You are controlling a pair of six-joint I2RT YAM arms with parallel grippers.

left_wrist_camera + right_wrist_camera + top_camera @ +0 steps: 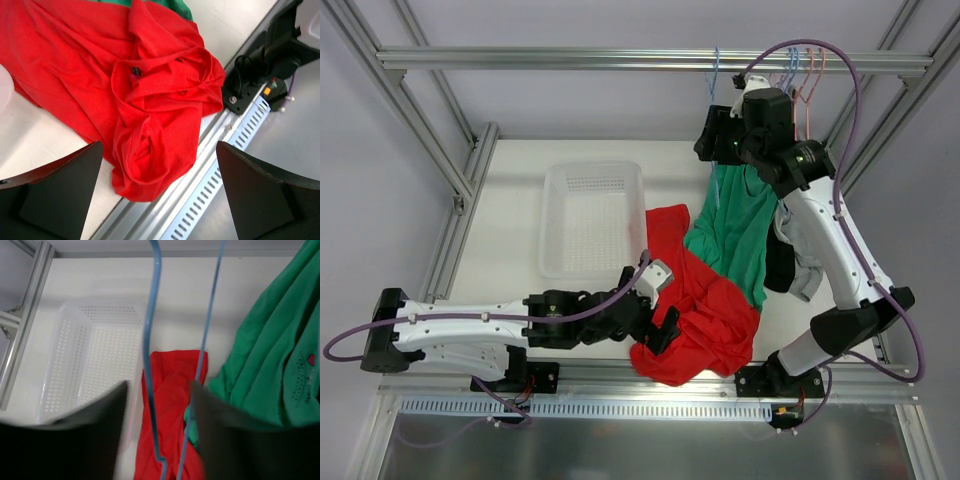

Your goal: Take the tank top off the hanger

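Tank top heaped against the near rail, left tool wide above.

A lab test cell — aluminium-profile frame around a white table.

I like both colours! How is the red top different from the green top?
1. The red top lies crumpled in a heap on the table; the green top hangs down from up high.
2. The red top is bright red; the green top is green.
3. The green top has a small print; the red top looks plain.

Both are soft, wrinkly cloth.
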